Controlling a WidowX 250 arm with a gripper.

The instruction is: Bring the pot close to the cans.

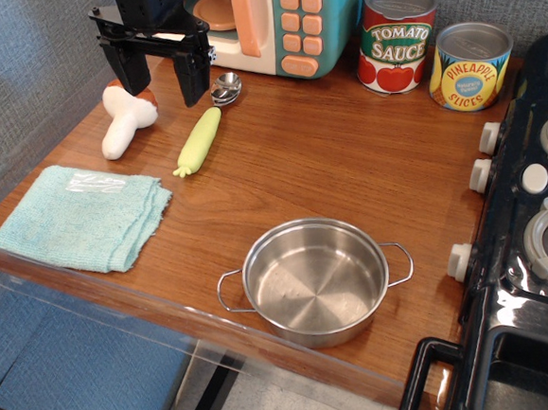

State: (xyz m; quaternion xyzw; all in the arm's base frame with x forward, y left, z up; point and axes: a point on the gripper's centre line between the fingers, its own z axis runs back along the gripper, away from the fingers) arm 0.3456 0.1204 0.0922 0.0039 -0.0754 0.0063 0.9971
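The shiny steel pot (315, 280) with two wire loop handles sits empty near the front edge of the wooden table (327, 153). The two cans stand at the back right: the red-and-green Tomato Sauce can (396, 40) and, to its right, the shorter yellow-and-blue Pineapple Slices can (470, 67). My black gripper (163, 79) hangs open and empty at the back left, above the table, far from the pot and the cans.
A toy mushroom (125, 118) and a small metal spoon (226, 88) with a pale yellow-green handle lie under and beside the gripper. A teal cloth (83, 216) lies at the left. A toy microwave (274, 20) stands at the back. A black stove (532, 232) borders the right.
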